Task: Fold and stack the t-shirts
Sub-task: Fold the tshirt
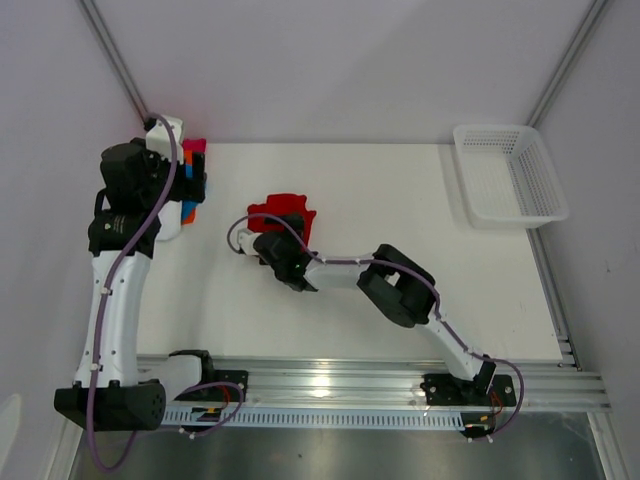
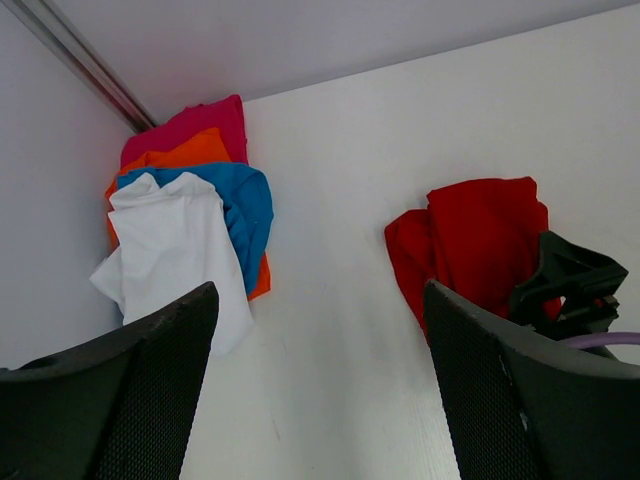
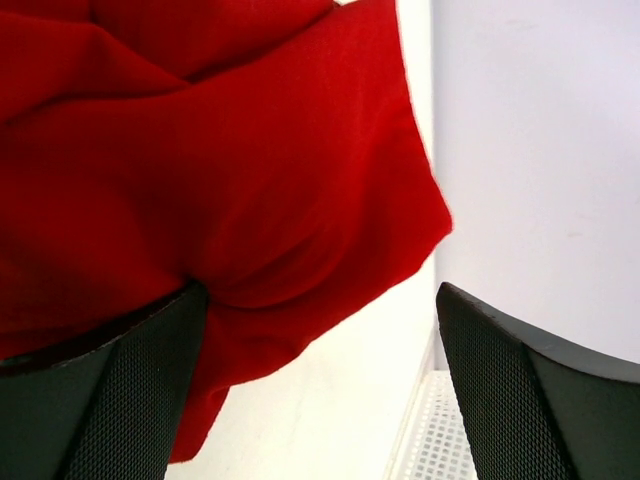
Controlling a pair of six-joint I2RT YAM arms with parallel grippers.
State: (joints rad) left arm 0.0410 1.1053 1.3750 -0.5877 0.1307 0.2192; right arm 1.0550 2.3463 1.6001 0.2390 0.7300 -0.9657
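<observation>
A crumpled bright red t-shirt (image 1: pixel 283 209) (image 2: pixel 478 232) (image 3: pixel 200 150) lies on the white table, left of centre. My right gripper (image 1: pixel 276 238) (image 3: pixel 320 370) stands open at its near edge, with the cloth draped against the left finger (image 3: pixel 120 390) and none of it pinched. At the far left edge sits a pile of t-shirts (image 1: pixel 192 168): white (image 2: pixel 175 245) on top, then blue (image 2: pixel 248 200), orange (image 2: pixel 185 152) and pink (image 2: pixel 190 125). Above that pile my left gripper (image 1: pixel 192 186) (image 2: pixel 320 380) hovers open and holds nothing.
A white mesh basket (image 1: pixel 510 185) (image 3: pixel 440 440) stands at the table's back right corner. The side walls meet the table close behind the pile. The right arm's elbow (image 1: pixel 400 285) lies across the table's middle.
</observation>
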